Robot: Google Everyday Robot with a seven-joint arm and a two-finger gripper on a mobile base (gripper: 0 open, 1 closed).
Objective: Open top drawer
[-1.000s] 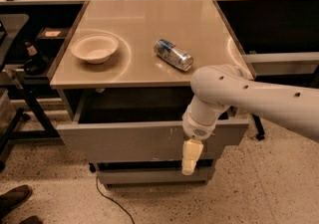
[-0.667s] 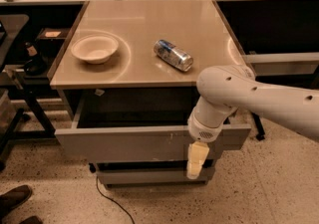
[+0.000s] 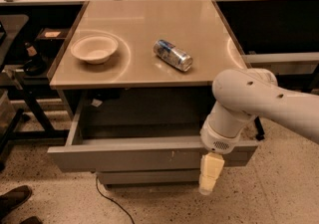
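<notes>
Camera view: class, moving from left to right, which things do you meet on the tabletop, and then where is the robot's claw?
Round white bowl → blue-and-silver drink can lying on its side → cream claw, hanging in front of the pulled-out grey metal top drawer.

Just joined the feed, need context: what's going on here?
The one-armed robot is working on the top drawer under the table. The drawer stands pulled well out, its dark inside showing. The gripper hangs pointing down in front of the drawer front's right end; contact is unclear. A bowl and a can on its side sit on top.
</notes>
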